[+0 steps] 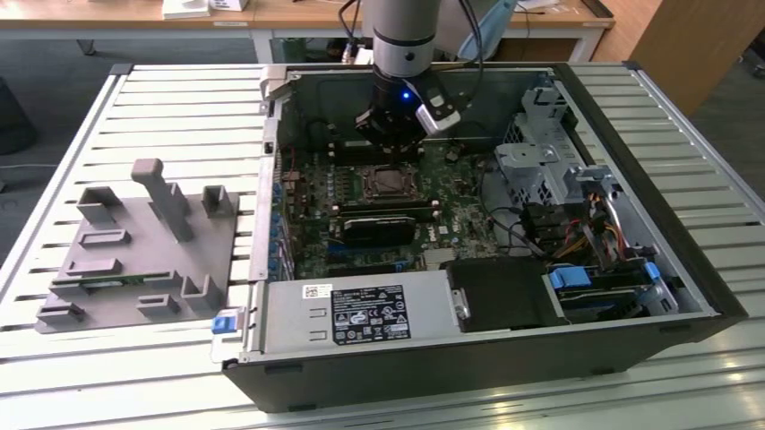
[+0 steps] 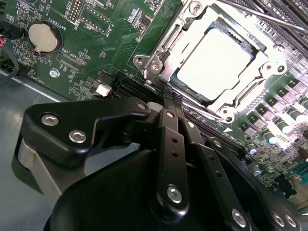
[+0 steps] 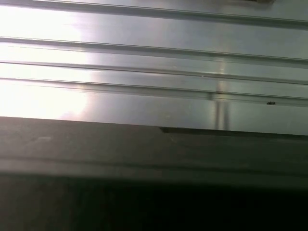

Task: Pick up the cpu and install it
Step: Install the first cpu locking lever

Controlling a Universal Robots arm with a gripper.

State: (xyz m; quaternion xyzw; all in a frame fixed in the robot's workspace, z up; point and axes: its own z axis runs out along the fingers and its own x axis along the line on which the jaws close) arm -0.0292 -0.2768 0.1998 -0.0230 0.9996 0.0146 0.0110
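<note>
In the second wrist view, the gripper (image 2: pixel 169 98) occupies the foreground: black linkage bars converge toward the tip, and the fingers appear closed together, with nothing held between them. Just beyond the tip lies the socket frame (image 2: pixel 159 57), a metal bracket on the green motherboard (image 2: pixel 96 43). The cpu (image 2: pixel 215 63) sits flat inside this frame, its bright metal top facing up. A round coin battery (image 2: pixel 42 37) is mounted on the board, well apart from the socket.

The first wrist view shows none of this. A dark flat edge (image 3: pixel 144 159) lies nearest, with ribbed aluminium slats (image 3: pixel 154 72) behind it.

In the exterior view, the open computer case (image 1: pixel 478 358) rests on the slatted table (image 1: pixel 179 116). A grey fixture tray (image 1: pixel 132 260) stands on the table toward the exterior view's left of the case. Farther back, the gripper (image 1: pixel 391 143) hangs just above the cpu (image 1: pixel 388 182) in its socket; the finger gap cannot be read here. The arm (image 1: pixel 404 36) rises vertically above.
</note>
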